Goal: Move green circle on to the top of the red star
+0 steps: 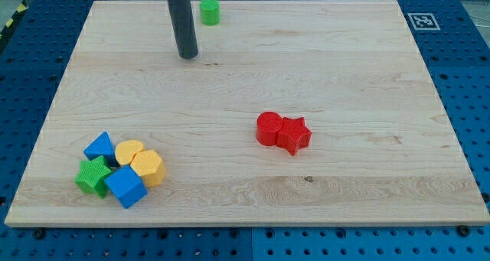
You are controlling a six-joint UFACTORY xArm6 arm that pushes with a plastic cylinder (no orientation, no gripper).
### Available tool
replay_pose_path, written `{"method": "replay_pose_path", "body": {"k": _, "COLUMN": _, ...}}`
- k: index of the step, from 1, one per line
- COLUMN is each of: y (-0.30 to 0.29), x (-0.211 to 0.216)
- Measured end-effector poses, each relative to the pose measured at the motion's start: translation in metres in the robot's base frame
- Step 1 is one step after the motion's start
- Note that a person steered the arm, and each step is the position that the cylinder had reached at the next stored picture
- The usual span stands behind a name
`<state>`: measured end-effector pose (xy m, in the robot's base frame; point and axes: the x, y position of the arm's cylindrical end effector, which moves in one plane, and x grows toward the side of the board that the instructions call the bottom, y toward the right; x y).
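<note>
- My tip (188,56) rests on the desk (245,169) near the view's top, left of centre. The tool is a plain dark rod with no jaws, so it neither opens nor closes, and it holds nothing now.
- The green circle (210,11) stands just up and to the view's right of my tip, near the desk's top edge, with a clear gap between the two.
- It looks like a short, rigid plastic cylinder. I judge it light and likely to slide easily on the smooth wood. Its round wall may let it roll off a push that is not centred.
- There is nothing to grasp. Contact should be on its far side, the side toward the view's top left, so the push runs down and rightward.
- The red star (294,134) lies well apart, right of centre, touching a red circle (269,128) on its left.
- A cluster sits at the view's bottom left: blue triangle (99,146), yellow heart (129,151), yellow hexagon (148,168), green star (93,175) and blue cube (125,186), well clear of the likely path.
</note>
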<state>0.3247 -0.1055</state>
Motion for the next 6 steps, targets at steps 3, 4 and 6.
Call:
{"method": "replay_pose_path", "body": {"k": 3, "y": -0.013, "x": -0.088}}
{"method": "replay_pose_path", "body": {"k": 4, "y": -0.013, "x": -0.107}}
{"method": "replay_pose_path", "body": {"k": 6, "y": -0.013, "x": -0.121}}
